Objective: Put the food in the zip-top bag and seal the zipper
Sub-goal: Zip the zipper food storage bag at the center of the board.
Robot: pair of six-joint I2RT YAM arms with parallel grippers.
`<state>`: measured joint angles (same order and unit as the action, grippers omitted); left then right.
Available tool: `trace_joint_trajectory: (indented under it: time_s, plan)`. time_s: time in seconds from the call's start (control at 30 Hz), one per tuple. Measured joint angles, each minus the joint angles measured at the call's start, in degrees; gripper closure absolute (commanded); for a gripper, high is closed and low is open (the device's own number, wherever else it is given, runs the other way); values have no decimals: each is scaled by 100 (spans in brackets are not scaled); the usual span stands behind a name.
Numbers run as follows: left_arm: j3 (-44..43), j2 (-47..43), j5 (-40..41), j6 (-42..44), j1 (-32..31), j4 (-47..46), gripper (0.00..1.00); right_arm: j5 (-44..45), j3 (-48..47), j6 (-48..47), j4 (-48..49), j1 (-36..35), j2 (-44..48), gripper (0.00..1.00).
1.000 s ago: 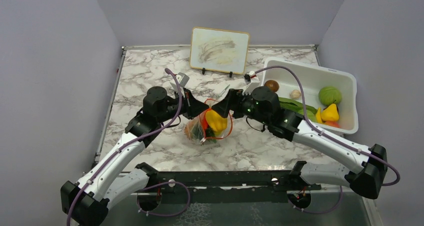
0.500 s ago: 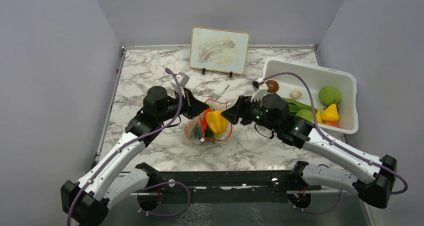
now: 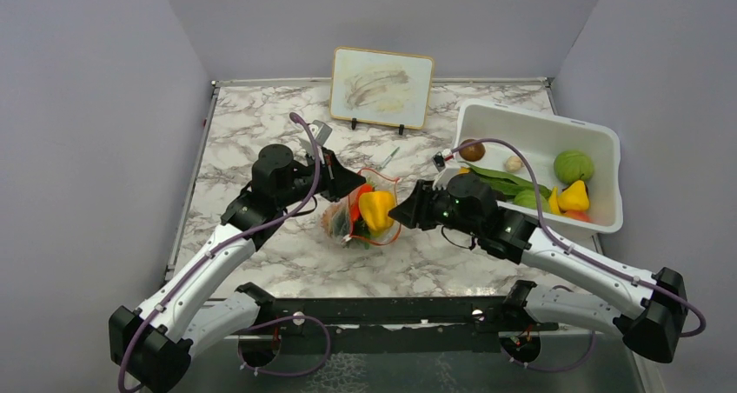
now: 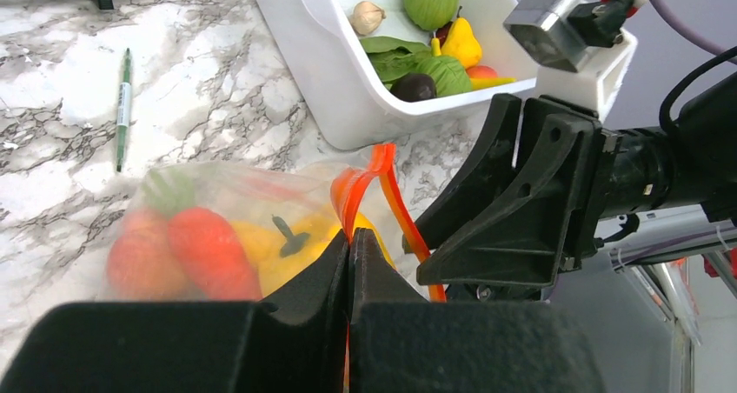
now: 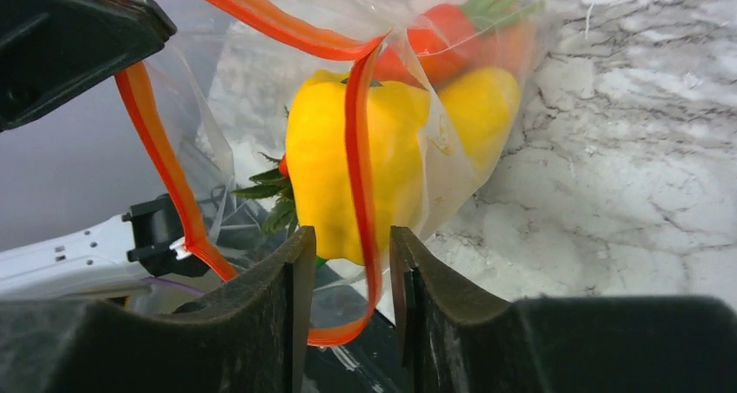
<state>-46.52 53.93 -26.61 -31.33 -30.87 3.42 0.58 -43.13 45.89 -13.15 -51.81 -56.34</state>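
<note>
The clear zip-top bag (image 3: 355, 222) lies at the table's middle, holding a yellow pepper (image 3: 375, 209), red and orange pieces and green leaves. My left gripper (image 3: 351, 184) is shut on the red-orange zipper (image 4: 382, 177) at the bag's far-left mouth edge, and lifts it; its fingertips show in the left wrist view (image 4: 349, 247). My right gripper (image 3: 400, 213) is open at the bag's right side. In the right wrist view the zipper (image 5: 358, 149) hangs between its spread fingers (image 5: 352, 249), in front of the yellow pepper (image 5: 317, 163). The bag's mouth gapes open.
A white bin (image 3: 608, 141) at the right holds more toy food: a green ball (image 3: 574, 165), a yellow pepper (image 3: 574, 195), green leaves (image 3: 508, 183) and a brown piece (image 3: 472, 149). A framed board (image 3: 381, 87) stands at the back. A thin pen (image 4: 123, 106) lies behind the bag.
My right gripper has moved nearer and lower, from the bag's far-right mouth edge to its right side. The left gripper has shifted slightly back, still holding the zipper.
</note>
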Motion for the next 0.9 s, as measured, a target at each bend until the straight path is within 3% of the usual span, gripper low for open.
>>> trace_joint_trajectory:
  time_s: [0.17, 0.57, 0.8, 0.9]
  plan:
    - [-2, 9, 4, -2, 0, -39, 100, -79, -9, 46, -13, 0, -114, 99]
    - [-2, 9, -70, 201, 0, -37, 100, -46, 254, 201, 195, 0, 739, 99]
    - [-2, 9, -269, 402, 0, -37, 100, -46, 317, 251, 299, 0, 717, 99]
    - [-2, 9, -302, 455, 0, -37, 95, -44, 317, 256, 330, 0, 717, 99]
